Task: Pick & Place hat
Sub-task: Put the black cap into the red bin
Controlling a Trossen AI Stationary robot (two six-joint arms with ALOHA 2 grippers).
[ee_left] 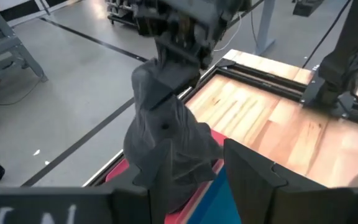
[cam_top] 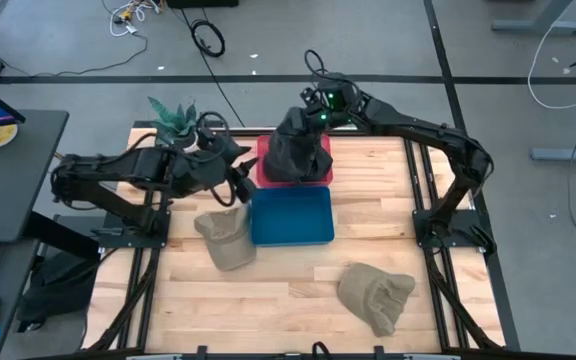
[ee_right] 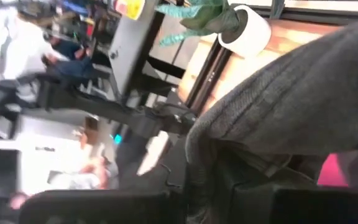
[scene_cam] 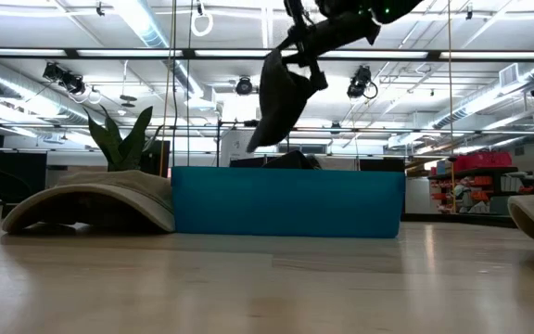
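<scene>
High view: limp dark cloth hat [cam_top: 298, 152] dangling over flat pink tray [cam_top: 264, 168].

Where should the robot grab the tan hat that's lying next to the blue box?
Probably from above, at the crown of the tan hat, pinching a fold of its soft cloth. It lies low and flat on the table, humped in the middle, touching the blue bin, so a sideways approach has little to catch. The left gripper is nearest; the right gripper holds the dark hat.

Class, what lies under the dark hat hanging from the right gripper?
The dark hat hangs over the red bin. Its inside is covered by the hat.
</scene>
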